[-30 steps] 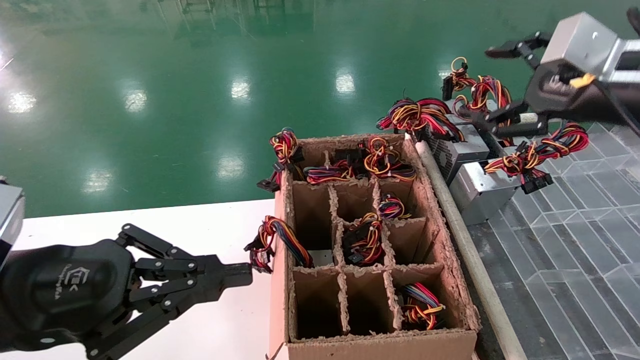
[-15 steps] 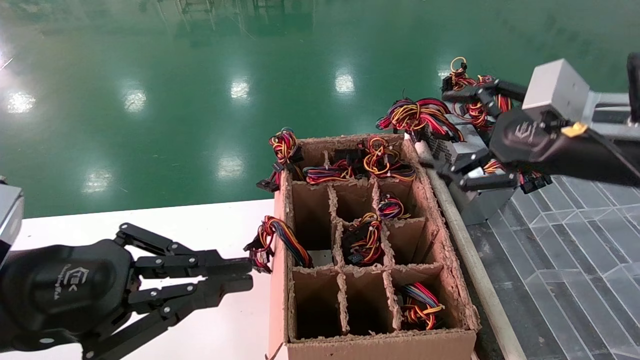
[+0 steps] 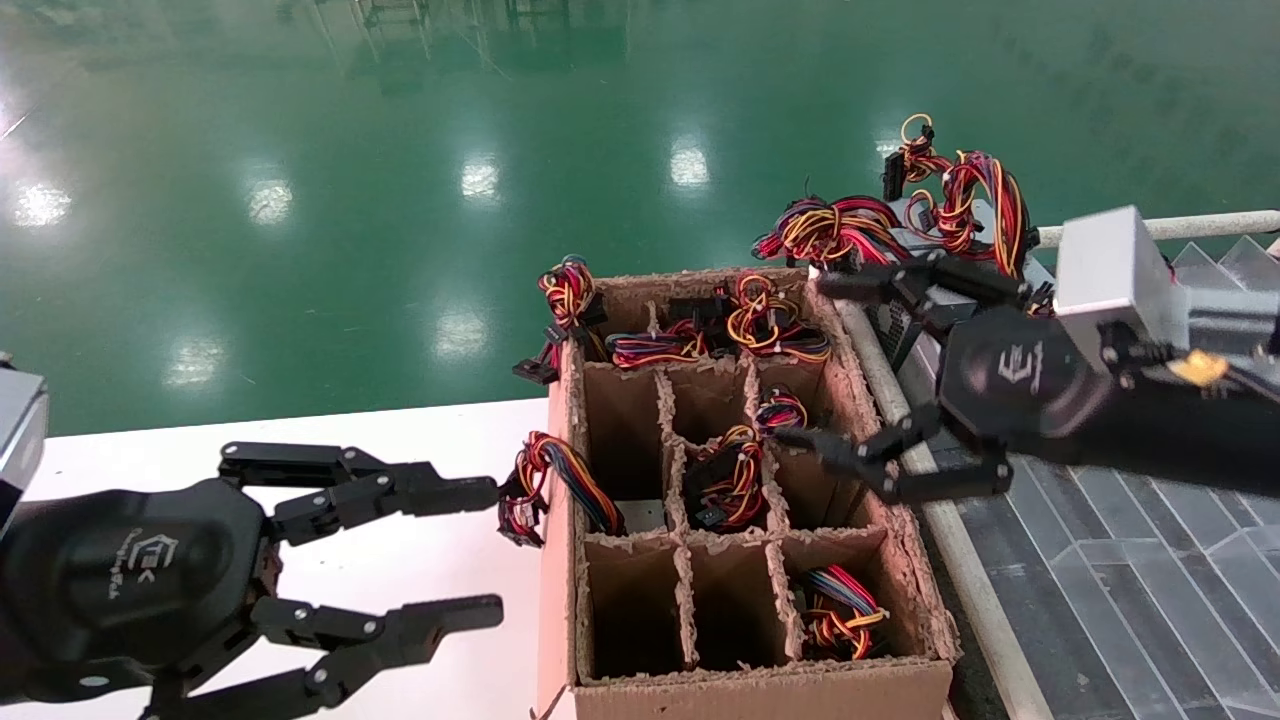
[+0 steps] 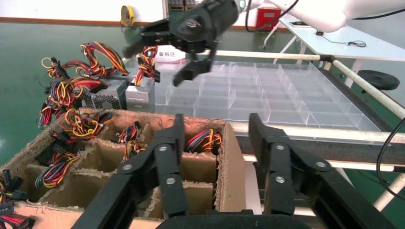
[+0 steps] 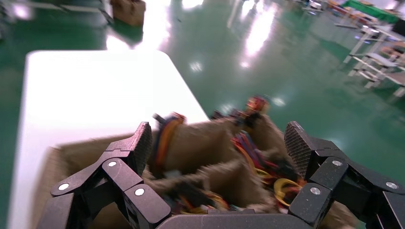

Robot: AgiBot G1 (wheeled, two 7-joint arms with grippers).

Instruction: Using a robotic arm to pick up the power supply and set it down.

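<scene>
The cardboard carton (image 3: 740, 500) with its dividers is standing between my two arms, one side butting against the white table (image 3: 300, 450) and the other against the tray of clear plastic compartments (image 3: 1150, 560). Several of its cells are holding coiled bundles of red, yellow and orange wires, and one bundle (image 3: 545, 485) is hanging over the carton wall that faces the table.

My right gripper (image 3: 815, 365) is hovering over the carton's edge on the tray side, its two black fingers spread wide apart and holding nothing. One finger is reaching toward the carton's far corner, the other is pointing down over the middle row of cells.

The power supply (image 3: 905, 310) is sitting just outside the carton, beyond its far corner on the tray side, with its wire bundle (image 3: 835, 228) piled on top. It is lying behind my right gripper, partly hidden by the palm, and I am not touching it. In the left wrist view a silver box (image 4: 112, 95) is showing beyond the carton, below and beside that gripper.

My left gripper (image 3: 470, 555) is resting over the table beside the carton, fingers spread and empty, the upper fingertip (image 3: 470, 492) nearly reaching the hanging bundle.
</scene>
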